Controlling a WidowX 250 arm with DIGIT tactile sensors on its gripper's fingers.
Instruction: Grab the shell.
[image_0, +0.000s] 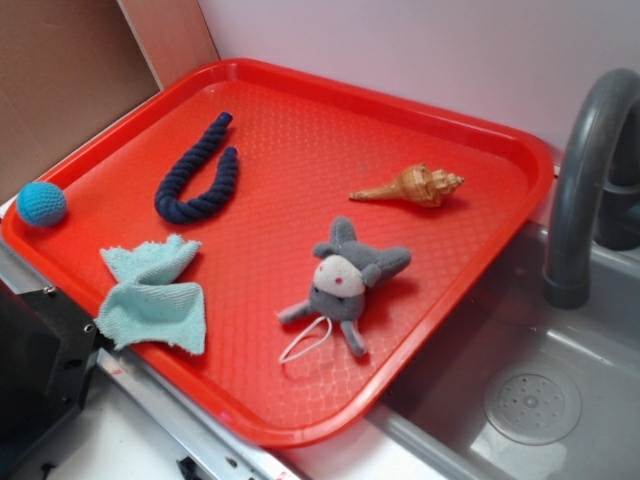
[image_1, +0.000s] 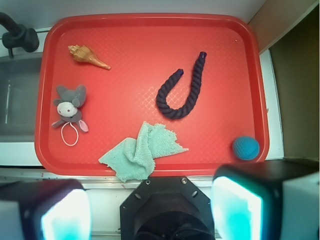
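Note:
The tan-orange spiral shell (image_0: 415, 185) lies on the red tray (image_0: 420, 110) toward its far right, pointed tail to the left. In the wrist view the shell (image_1: 86, 55) is at the tray's upper left. My gripper (image_1: 150, 207) is open and empty, its two fingers wide apart at the bottom of the wrist view, high above the tray's near edge and far from the shell. The gripper itself does not show in the exterior view.
On the tray are a grey plush toy (image_0: 345, 280), a dark blue rope (image_0: 197, 170), a light green cloth (image_0: 152, 293) and a blue ball (image_0: 41, 203). A grey sink (image_0: 530, 390) with a faucet (image_0: 585, 170) lies to the right. The robot base (image_0: 35, 370) sits front left.

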